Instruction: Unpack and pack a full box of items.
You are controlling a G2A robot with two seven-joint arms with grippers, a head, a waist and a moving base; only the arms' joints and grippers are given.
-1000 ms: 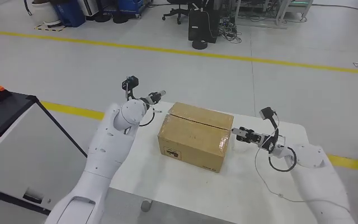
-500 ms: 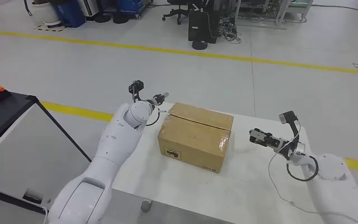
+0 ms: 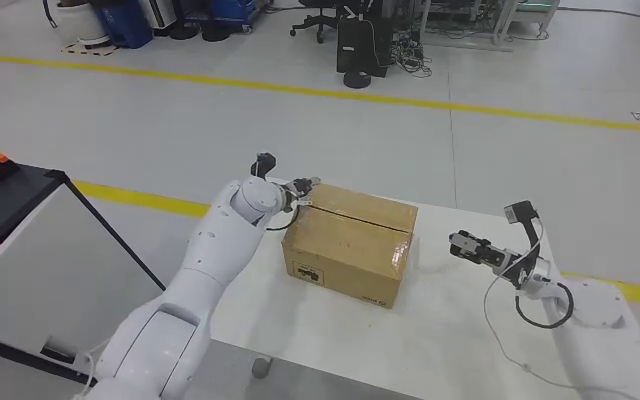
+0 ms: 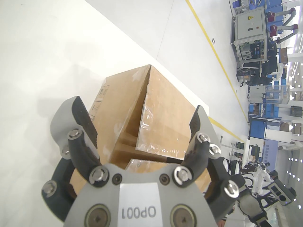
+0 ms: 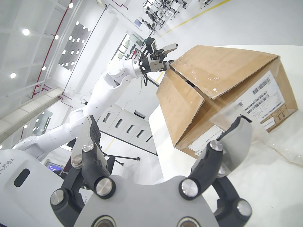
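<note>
Box (image 3: 345,265) sits closed on the white table (image 3: 470,335), top flaps (image 3: 365,203) meeting at a taped seam (image 3: 355,218). The left gripper (image 4: 137,106), jaws spread, hovers at one top end edge; the right gripper (image 3: 455,243), also spread, hangs apart from the opposite end. Coming in low could shove the box rather than lift a flap. White barcode labels (image 5: 260,95) and handling symbols (image 3: 310,272) mark its sides, print too small to read.

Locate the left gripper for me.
Top view: the left gripper is at the left end of the cardboard box on the table, level with the box's top edge. Its own wrist view shows it open over that end.
</note>
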